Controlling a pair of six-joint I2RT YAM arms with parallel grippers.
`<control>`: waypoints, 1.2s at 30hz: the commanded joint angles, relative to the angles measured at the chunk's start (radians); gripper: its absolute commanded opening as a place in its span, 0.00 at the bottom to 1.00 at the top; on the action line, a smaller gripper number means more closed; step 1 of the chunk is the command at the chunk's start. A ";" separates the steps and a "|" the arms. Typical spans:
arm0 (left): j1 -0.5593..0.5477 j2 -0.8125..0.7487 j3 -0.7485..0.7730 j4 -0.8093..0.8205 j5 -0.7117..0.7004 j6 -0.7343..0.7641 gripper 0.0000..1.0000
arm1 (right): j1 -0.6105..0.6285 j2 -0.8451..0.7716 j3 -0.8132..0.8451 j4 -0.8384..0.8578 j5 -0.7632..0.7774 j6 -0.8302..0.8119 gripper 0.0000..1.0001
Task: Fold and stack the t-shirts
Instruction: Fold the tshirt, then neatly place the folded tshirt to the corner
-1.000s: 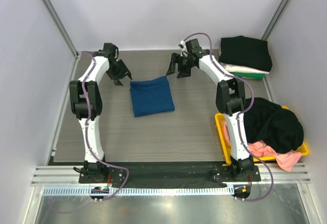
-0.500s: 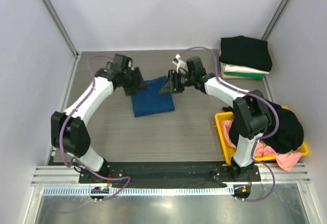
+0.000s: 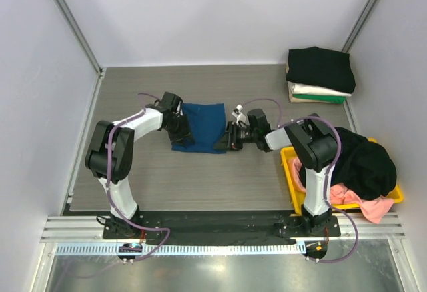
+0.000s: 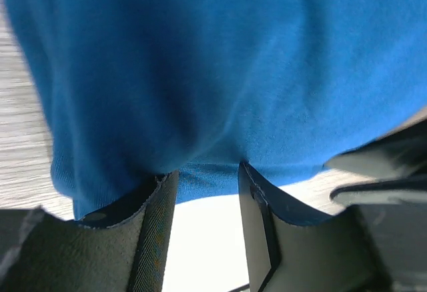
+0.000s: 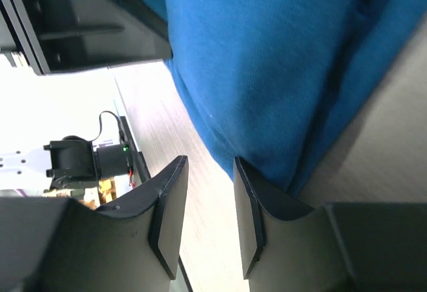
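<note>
A folded dark blue t-shirt [image 3: 200, 124] lies flat at the middle of the table. My left gripper [image 3: 181, 132] is low at its near left corner and my right gripper [image 3: 223, 140] is low at its near right corner. In the left wrist view the blue t-shirt [image 4: 220, 72] fills the frame, its hem lies at the tips of my left gripper [image 4: 207, 172], and the jaws stand apart. In the right wrist view my right gripper [image 5: 210, 162] is open at the blue t-shirt's [image 5: 267, 72] edge. The cloth touches one finger [image 5: 250, 205].
A stack of folded t-shirts stands at the back right, a black one [image 3: 321, 68] over white and green [image 3: 319, 97]. A yellow bin [image 3: 291, 175] at the right holds a crumpled black t-shirt [image 3: 360, 162] and a pink one [image 3: 357, 203].
Both arms swung from the blue shirt's far corners toward me and dropped low at its near corners. The shirt's far edge looks slightly shifted.
</note>
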 commanded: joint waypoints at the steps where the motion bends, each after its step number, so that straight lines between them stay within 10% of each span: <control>1: 0.022 -0.001 -0.004 -0.100 -0.237 0.116 0.45 | 0.087 -0.046 -0.102 0.028 0.124 0.058 0.40; 6: 0.021 -0.031 0.182 -0.259 -0.308 0.172 0.49 | 0.265 -0.121 -0.121 0.025 0.218 0.090 0.43; 12: 0.022 -0.184 0.309 -0.427 -0.326 0.221 0.57 | 0.258 -0.356 0.002 -0.334 0.354 -0.060 0.79; 20: 0.021 -0.561 0.083 -0.466 -0.386 0.261 0.59 | 0.045 -0.598 0.033 -0.580 0.445 -0.187 1.00; 36: 0.022 -0.995 -0.261 -0.343 -0.451 0.097 0.62 | -0.091 -0.100 0.291 -0.560 0.396 -0.302 1.00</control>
